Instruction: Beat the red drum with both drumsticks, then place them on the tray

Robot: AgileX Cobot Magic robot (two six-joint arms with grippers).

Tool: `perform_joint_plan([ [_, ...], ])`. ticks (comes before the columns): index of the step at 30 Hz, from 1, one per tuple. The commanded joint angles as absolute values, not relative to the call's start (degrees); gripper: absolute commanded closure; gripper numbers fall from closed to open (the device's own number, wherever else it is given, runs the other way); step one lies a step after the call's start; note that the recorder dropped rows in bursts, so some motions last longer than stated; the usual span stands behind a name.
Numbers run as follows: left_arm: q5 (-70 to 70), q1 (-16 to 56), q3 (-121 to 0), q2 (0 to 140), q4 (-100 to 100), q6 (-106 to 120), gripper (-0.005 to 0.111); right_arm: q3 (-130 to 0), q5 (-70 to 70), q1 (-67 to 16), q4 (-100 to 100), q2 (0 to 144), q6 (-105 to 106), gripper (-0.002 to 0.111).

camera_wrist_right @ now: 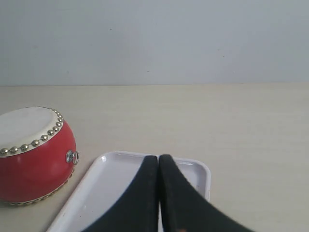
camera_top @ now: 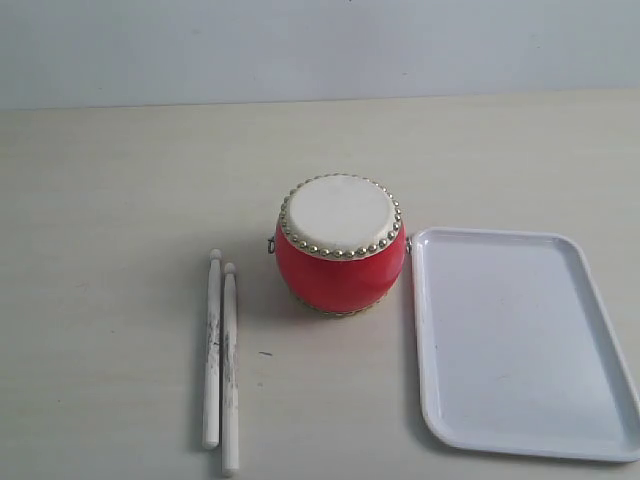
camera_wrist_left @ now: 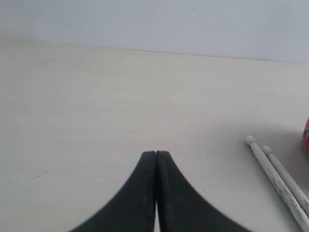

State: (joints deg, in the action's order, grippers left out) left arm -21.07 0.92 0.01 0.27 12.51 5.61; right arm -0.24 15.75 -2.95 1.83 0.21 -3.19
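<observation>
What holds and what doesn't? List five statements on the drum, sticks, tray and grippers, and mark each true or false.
1. The two drumsticks lie side by side on the table, left of the red drum. True.
2. The tray holds one drumstick. False: both lie on the table.
3. The left gripper is shut, holding nothing. True.
4. The right gripper grips a drumstick. False: it is shut on nothing.
5. The drum lies on its side. False: it stands upright, skin up.

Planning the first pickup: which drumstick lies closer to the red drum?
The right-hand stick in the exterior view, toward the red drum; its rounded tip sits lower than that of the other stick.
</observation>
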Motion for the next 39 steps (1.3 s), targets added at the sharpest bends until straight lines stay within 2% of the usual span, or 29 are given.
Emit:
perform_joint_plan([
  [1, -20.9, 0.7, 0.0, 0.0, 12.5, 5.8, 0.107, 0.0, 15.2, -2.7, 1.8, 0.0, -3.1, 0.108],
  [9, -19.0, 0.7, 0.0, 0.0, 8.7, 5.8, 0.107, 0.0, 15.2, -2.7, 1.8, 0.0, -3.1, 0.108],
  [22, -14.5, 0.7, 0.0, 0.0, 34.5, 5.4, 0.107, 0.0, 15.2, -2.7, 1.8, 0.0, -3.1, 0.108],
  [39, -8.3, 0.7, -0.3, 0.0, 50.4, 5.8, 0.107, 0.0, 15.2, -2.7, 1.8, 0.0, -3.1, 0.108],
])
